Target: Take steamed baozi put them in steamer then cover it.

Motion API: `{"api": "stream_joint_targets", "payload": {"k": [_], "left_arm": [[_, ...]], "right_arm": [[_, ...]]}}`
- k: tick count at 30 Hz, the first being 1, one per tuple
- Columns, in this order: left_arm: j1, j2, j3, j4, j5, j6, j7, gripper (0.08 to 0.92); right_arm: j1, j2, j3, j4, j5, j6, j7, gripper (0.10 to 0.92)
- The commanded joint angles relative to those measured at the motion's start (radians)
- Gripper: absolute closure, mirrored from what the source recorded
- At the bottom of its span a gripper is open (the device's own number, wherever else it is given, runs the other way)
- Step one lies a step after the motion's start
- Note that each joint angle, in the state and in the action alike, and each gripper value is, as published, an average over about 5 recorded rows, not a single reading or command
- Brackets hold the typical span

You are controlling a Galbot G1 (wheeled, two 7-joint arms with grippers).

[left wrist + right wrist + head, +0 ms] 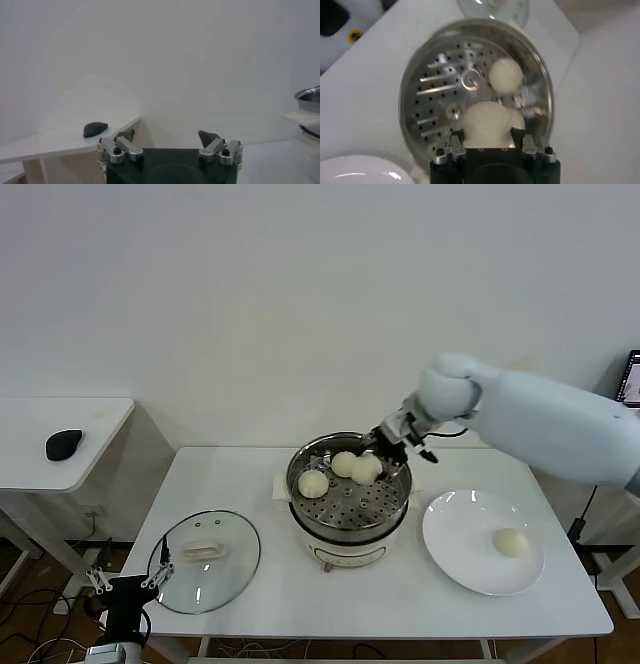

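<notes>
The steamer [348, 522] stands mid-table with its perforated tray [440, 95] showing. Two baozi [313, 483] [344, 464] lie on the tray. My right gripper [385, 452] reaches into the pot from the right and is shut on a third baozi [367, 471]. In the right wrist view that bun [487, 125] fills the gap between the fingers of the gripper [488, 139], pressed next to another bun [518, 121], and one more baozi [505, 75] sits further across the tray. A last baozi [511, 542] lies on the white plate [460, 529]. The cover [205, 561] lies flat on the table at the left. My left gripper [128, 579] hangs open by the table's left front corner.
A black mouse [63, 444] sits on the side table [90, 419] at the left. In the left wrist view the open left gripper [167, 136] faces the wall, with the mouse [95, 129] to one side and the steamer's rim [310, 95] at the other.
</notes>
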Motion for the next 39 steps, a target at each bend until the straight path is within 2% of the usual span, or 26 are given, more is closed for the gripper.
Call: {"api": "stream_joint_targets", "payload": {"k": [1,9,19,22,27,33,39], "left_arm": [[-0.001,-0.001,-0.001,0.002,0.000,0.000,0.000,0.177],[-0.001,-0.007,0.001,0.006,0.002,-0.001,-0.001,0.177],[-0.002,-0.011,0.001,0.008,0.002,-0.004,-0.002,0.177],[-0.002,-0.012,0.002,0.008,0.003,-0.004,-0.002,0.177],[-0.001,-0.011,0.001,0.005,0.002,-0.004,-0.002,0.177],[-0.005,-0.005,0.002,0.006,0.001,-0.004,-0.002,0.177],[-0.012,0.006,0.001,0.009,-0.002,-0.006,-0.002,0.177]], "right_arm": [[0.013,0.117,-0.111,-0.017,-0.081,0.197,0.020,0.423],[-0.021,0.126,-0.116,-0.048,-0.157,0.335,0.041,0.419],[-0.032,0.114,-0.120,-0.035,-0.174,0.388,0.052,0.409],[-0.028,0.112,-0.118,-0.032,-0.178,0.397,0.060,0.360],[0.014,0.085,-0.088,-0.025,-0.149,0.386,0.048,0.232],[0.097,-0.006,-0.061,-0.006,-0.076,0.274,-0.018,0.203],[0.133,-0.166,-0.021,0.070,0.004,-0.046,-0.114,0.202]]}}
